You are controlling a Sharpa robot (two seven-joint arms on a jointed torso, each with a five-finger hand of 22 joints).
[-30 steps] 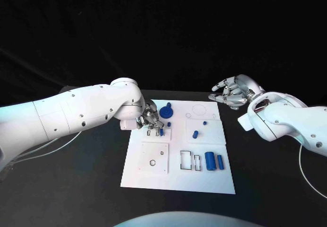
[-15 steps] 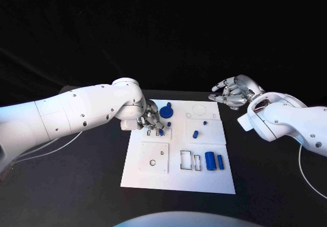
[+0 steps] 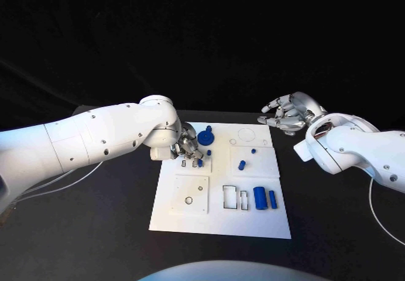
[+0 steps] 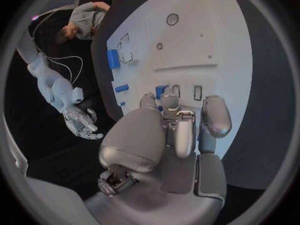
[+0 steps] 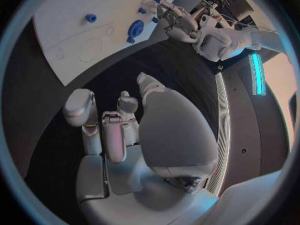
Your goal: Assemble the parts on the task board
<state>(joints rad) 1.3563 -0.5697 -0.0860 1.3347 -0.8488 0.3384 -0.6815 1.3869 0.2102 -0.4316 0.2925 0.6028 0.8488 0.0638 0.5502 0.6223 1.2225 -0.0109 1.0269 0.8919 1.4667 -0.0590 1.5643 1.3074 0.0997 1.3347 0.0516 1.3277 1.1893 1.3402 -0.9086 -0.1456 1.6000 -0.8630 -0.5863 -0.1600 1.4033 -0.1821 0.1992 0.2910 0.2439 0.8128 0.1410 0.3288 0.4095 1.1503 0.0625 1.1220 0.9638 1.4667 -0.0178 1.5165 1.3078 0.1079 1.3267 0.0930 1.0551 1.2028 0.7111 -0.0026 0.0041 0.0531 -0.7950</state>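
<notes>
Fingers (image 3: 191, 151) of the left hand (image 3: 184, 146) are reaching down onto the far-left part of the task board (image 3: 221, 225), their tips crowding round a small blue part (image 4: 160, 92) beside two narrow slots; whether they are actually pinching it cannot be told, since the fingers are hiding the contact. Over the dark worktop (image 3: 110, 216), just off the board's far-right corner, the right hand (image 3: 289, 114) is hovering with its fingers (image 5: 106, 130) loosely curled and apart, holding nothing.

Counting the blue pieces in the head view: one round disc-like part (image 3: 206, 139) is lying at the far edge near the left hand, two small parts (image 3: 242, 165) are sitting on the middle-right panel (one noticeably tinier than the other), and two upright-looking cylinders (image 3: 260, 199) are standing side by side at the near-right, the one nearer the board's right edge being thinner. Beside them two outlined rectangular recesses (image 3: 229, 198) are showing. No readable writing or label is appearing anywhere on the board.
</notes>
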